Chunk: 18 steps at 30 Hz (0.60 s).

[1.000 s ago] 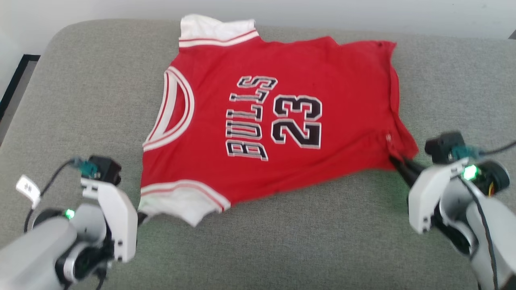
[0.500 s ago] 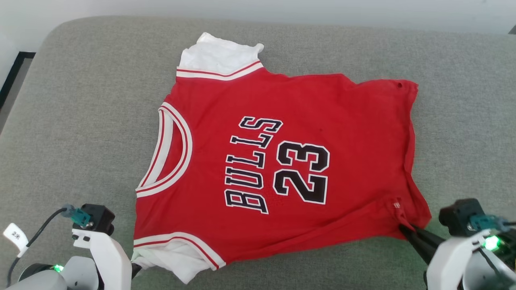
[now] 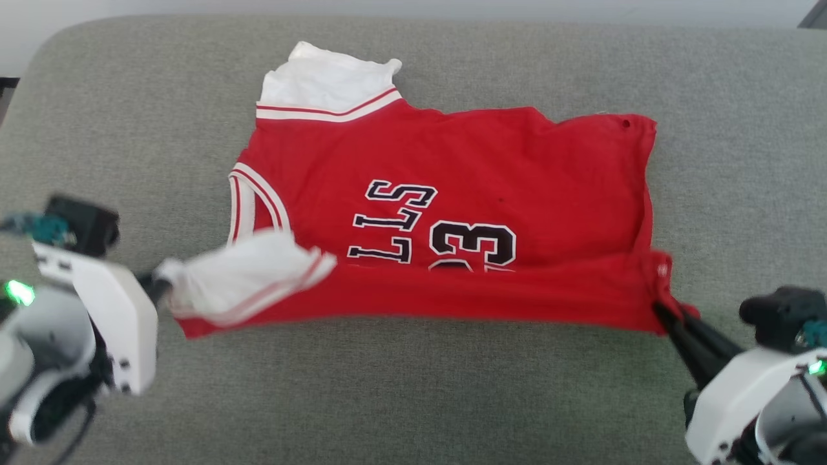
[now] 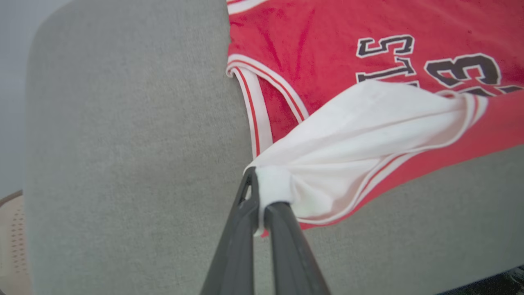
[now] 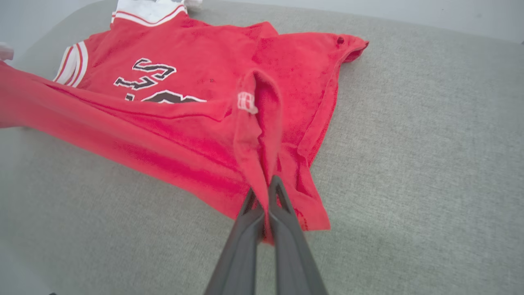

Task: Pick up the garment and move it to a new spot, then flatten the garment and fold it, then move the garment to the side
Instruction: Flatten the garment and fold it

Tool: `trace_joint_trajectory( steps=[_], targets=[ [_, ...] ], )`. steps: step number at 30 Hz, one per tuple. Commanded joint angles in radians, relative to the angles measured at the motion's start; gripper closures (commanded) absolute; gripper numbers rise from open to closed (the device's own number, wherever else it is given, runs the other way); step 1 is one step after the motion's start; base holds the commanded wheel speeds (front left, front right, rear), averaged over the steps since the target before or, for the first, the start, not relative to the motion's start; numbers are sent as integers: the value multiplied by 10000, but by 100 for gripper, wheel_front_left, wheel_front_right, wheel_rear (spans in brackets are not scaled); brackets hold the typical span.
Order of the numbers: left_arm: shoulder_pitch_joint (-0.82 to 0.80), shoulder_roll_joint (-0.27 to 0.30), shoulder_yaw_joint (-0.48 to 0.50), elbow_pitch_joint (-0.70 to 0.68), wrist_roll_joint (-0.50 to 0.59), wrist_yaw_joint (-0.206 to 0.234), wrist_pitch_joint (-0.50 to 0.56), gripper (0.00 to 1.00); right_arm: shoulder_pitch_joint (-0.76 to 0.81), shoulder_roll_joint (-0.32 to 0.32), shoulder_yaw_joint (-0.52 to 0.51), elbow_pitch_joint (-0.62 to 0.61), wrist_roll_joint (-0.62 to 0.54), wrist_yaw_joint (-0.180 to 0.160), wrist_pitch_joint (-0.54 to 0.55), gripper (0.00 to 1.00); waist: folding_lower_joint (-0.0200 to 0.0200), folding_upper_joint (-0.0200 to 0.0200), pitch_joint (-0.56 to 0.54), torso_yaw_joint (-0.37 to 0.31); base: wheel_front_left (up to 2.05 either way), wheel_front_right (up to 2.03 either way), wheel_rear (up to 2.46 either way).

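The garment (image 3: 465, 161) is a red T-shirt with white sleeves and black lettering, spread sideways on the grey cushion (image 3: 387, 400). Its near edge is lifted and folded back over the print. My left gripper (image 3: 154, 282) is shut on the near white sleeve (image 4: 368, 127), and the pinch shows in the left wrist view (image 4: 262, 184). At the lower right my right gripper (image 3: 660, 310) is shut on the near red hem corner (image 5: 262, 164), seen again in the right wrist view (image 5: 264, 184). The far white sleeve (image 3: 323, 81) lies flat.
The grey cushion's rounded left edge (image 4: 37, 123) and far edge (image 3: 413, 19) bound the surface. Bare fabric lies in front of the shirt and to its right (image 5: 430, 164).
Both grippers have lifted the shirt's near edge and carried it away from me, so it now covers the lower half of the lettering. The head camera has also shifted.
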Motion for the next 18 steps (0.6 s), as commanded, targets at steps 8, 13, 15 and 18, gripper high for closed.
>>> trace_joint_trajectory(
  steps=[8,13,15,18],
  targets=[
    [-2019,-843,77,1589,1369,-1207,518,100,-1572,742,-341,597,-855,-7,-209,100,0,0,433,-250,0,0,0],
    [-3123,-2000,-153,3482,1836,-2269,728,100,-2596,1083,-612,1576,-1412,-9,-291,100,0,0,740,-337,0,0,0],
    [-3523,-2716,-369,4898,1809,-2914,970,100,-3179,1267,-433,2246,-1511,-7,-233,100,0,0,901,-449,0,0,0],
    [-3824,-3329,-568,6202,1785,-3452,1184,100,-3719,1441,-230,2997,-1588,-7,-96,100,0,0,1039,-556,0,0,0]
  ],
)
